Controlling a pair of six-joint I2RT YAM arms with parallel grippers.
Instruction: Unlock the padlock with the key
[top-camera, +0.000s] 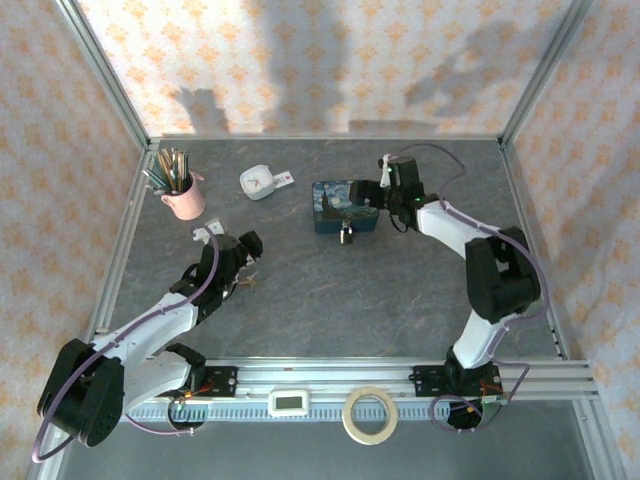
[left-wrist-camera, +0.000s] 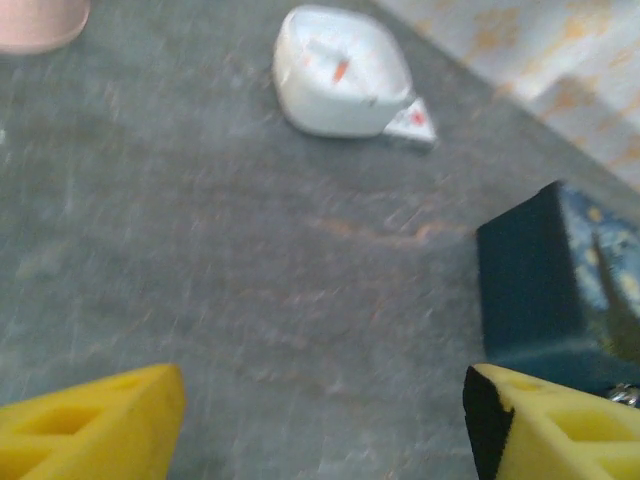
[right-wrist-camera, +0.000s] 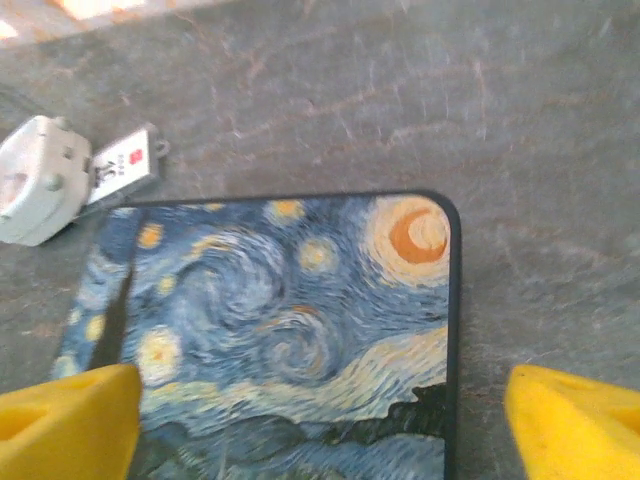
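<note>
tool on right poised over tin

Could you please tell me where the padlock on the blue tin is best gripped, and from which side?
Take the padlock by its body, not the thin shackle. It sits against the near wall of the blue tin, so the far side is blocked. I would come from the near, open-table side, jaws closing across the body's left and right sides. Finer detail is too small to judge.
</note>
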